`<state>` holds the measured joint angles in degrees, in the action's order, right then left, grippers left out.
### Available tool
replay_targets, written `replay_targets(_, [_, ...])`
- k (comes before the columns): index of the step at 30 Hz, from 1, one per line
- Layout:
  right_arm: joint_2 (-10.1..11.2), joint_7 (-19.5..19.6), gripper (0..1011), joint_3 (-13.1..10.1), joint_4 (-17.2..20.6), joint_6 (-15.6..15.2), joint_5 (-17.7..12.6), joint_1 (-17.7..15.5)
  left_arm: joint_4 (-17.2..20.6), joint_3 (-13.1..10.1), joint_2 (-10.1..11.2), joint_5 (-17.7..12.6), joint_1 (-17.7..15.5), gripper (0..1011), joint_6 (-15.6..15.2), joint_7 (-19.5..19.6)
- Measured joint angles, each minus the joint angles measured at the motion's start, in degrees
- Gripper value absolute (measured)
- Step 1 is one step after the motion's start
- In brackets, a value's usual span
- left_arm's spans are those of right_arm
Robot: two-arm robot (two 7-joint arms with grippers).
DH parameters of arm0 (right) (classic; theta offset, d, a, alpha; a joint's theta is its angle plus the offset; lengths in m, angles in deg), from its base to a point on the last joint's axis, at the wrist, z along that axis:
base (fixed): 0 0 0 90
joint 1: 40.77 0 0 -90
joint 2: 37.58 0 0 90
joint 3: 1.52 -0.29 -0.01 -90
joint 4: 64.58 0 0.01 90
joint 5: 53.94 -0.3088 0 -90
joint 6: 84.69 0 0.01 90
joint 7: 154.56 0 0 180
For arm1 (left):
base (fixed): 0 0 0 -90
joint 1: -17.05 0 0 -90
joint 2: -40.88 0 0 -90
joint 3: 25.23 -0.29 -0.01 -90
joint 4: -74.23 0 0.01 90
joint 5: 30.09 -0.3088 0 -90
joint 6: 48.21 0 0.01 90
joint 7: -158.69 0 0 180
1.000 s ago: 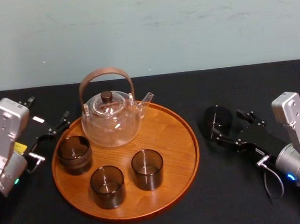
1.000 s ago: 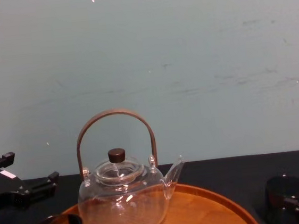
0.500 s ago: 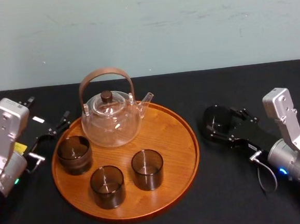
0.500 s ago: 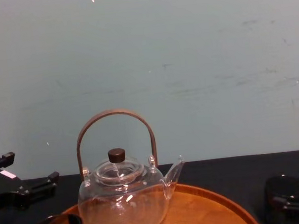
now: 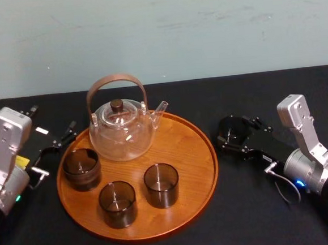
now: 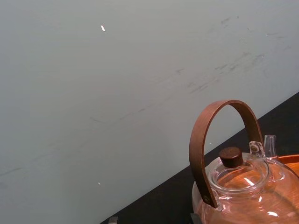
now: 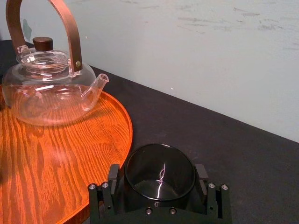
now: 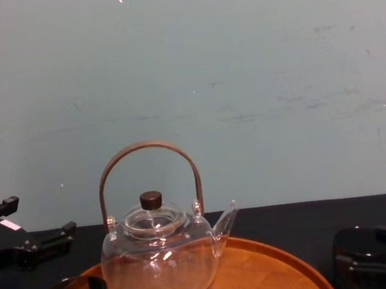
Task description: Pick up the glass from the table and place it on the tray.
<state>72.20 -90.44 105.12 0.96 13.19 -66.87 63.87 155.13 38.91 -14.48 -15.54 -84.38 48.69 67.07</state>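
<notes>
At the far left of the table (image 5: pixel 245 212), above its black cloth, the left gripper (image 5: pixel 51 123) hovers just beside the tray's left rim with its fingers spread apart and nothing between them. It is close to the rim, with a strip of cloth between the two. To its right lies the tray (image 5: pixel 196 165), round and orange-brown, taking up the middle of the table. At the back of the tray stands a clear glass teapot (image 5: pixel 122 134), upright, with a brown arched handle, a dark knob on the lid, and its spout pointing to the right. In front of the teapot stand three dark tumblers (image 5: pixel 81 168) (image 5: pixel 118 204) (image 5: pixel 161 185), all upright and apart from one another: one near the tray's left rim, one toward the front, one near the middle. Right of the tray, just off its rim, is the glass (image 5: pixel 231 128), dark, upright and mouth up. The right gripper (image 7: pixel 157 173) reaches in from the right and has its open fingers around it, one to each side, without gripping it, as the right wrist view shows. I cannot tell whether the glass's base touches the cloth. Behind the table rises a pale blue-green wall (image 5: pixel 202 28).
</notes>
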Motion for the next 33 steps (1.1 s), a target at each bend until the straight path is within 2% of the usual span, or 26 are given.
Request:
replay_targets(14, [0.06, -0.04, 1002, -0.15, 0.19, -0.04, 0.00, -0.13, 0.00, 0.00, 0.00, 0.00, 0.00, 1001, 0.00, 0.00])
replay_targets(19, [0.11, -0.03, 904, -0.24, 0.31, -0.10, -0.02, -0.21, 0.00, 0.00, 0.00, 0.00, 0.00, 1001, 0.00, 0.00])
replay_targets(25, [0.31, -0.15, 904, -0.26, 0.61, -0.40, -0.34, -0.36, 0.00, 0.00, 0.00, 0.00, 0.00, 1001, 0.00, 0.00])
replay_targets(33, [1.52, 0.54, 904, 0.03, 4.92, -1.13, 0.23, -1.93, 0.00, 0.00, 0.00, 0.00, 0.00, 1001, 0.00, 0.00])
